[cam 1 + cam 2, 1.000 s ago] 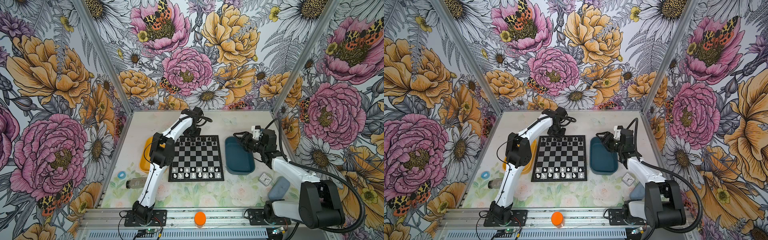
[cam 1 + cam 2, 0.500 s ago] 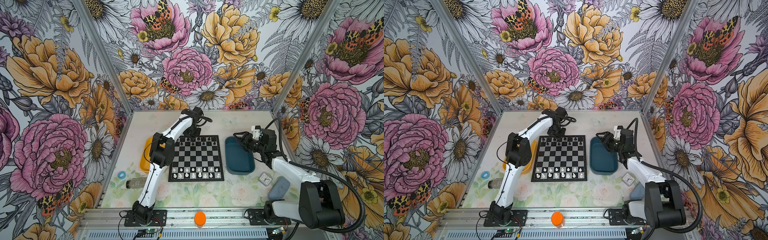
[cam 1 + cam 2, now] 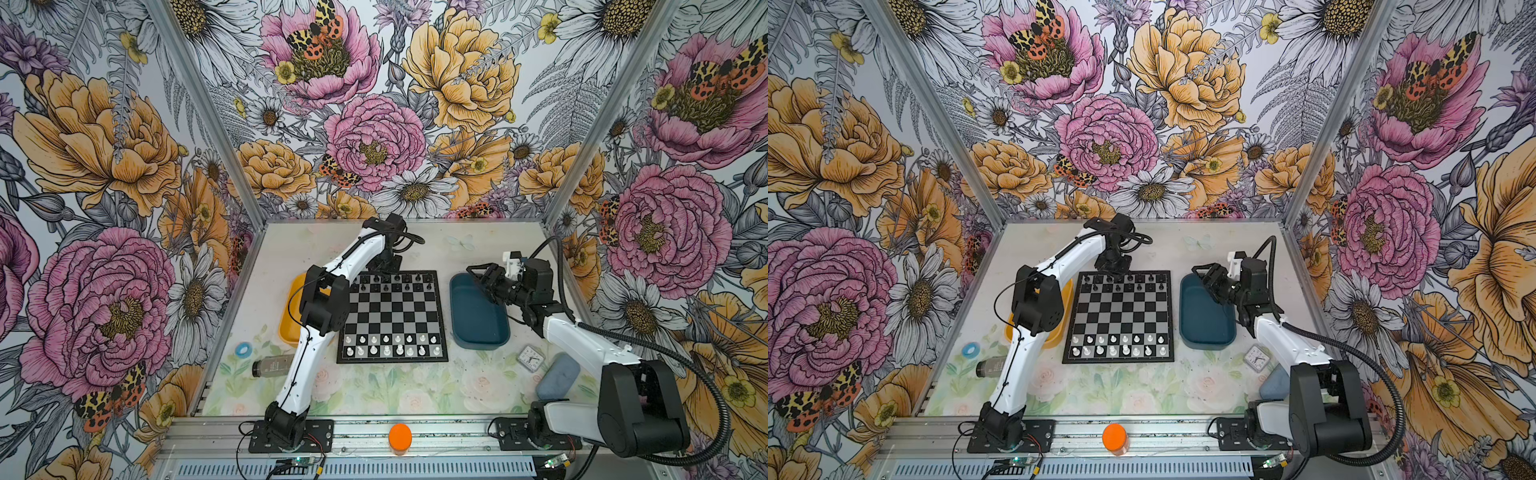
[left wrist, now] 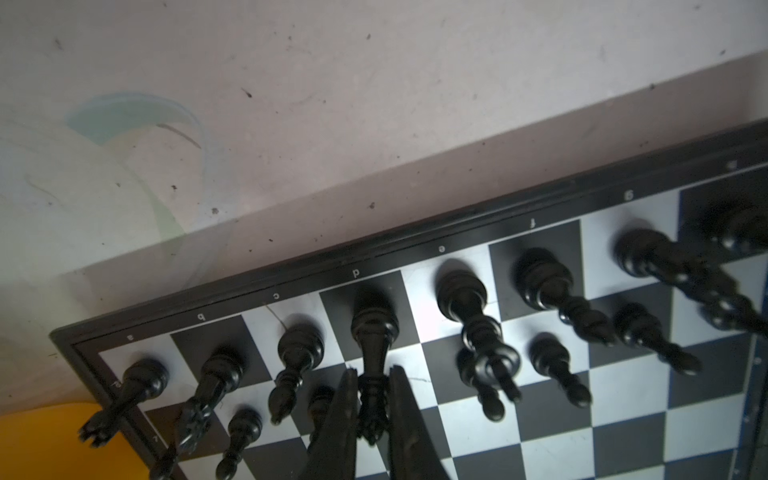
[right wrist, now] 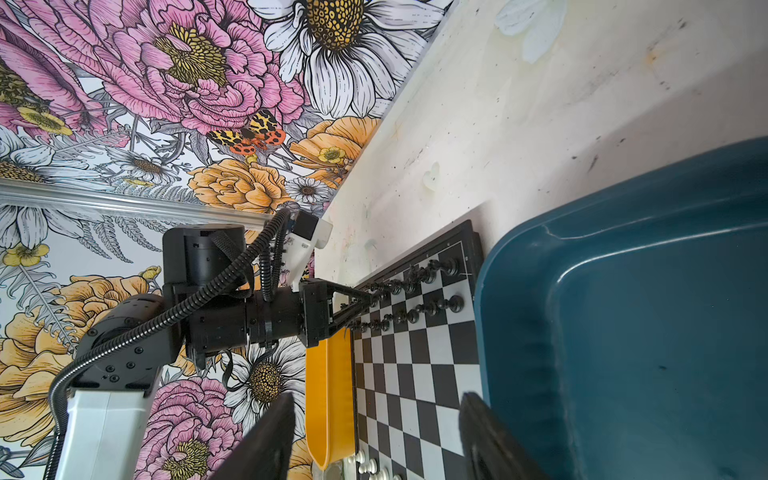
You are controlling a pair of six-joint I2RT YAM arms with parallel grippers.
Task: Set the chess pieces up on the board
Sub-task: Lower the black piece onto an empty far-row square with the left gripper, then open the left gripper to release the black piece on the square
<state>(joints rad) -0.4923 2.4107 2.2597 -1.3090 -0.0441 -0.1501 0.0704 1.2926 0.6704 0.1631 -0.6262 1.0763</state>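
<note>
The left gripper [image 4: 372,374] clamps the black d-file piece [image 4: 374,328], which stands upright in the far edge row of the board [image 3: 392,316]. The right gripper [image 3: 478,275] hangs open and empty over the blue tray [image 3: 473,322]. Chess pieces [image 4: 540,274] appear to nearly fill both far rows; release remains.

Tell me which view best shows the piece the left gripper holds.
Left wrist view: the black piece stands close-up on the square lettered d, top pinched in the left gripper. In both top views it is a speck under the wrist; the right wrist view shows it tiny, side-on.
</note>
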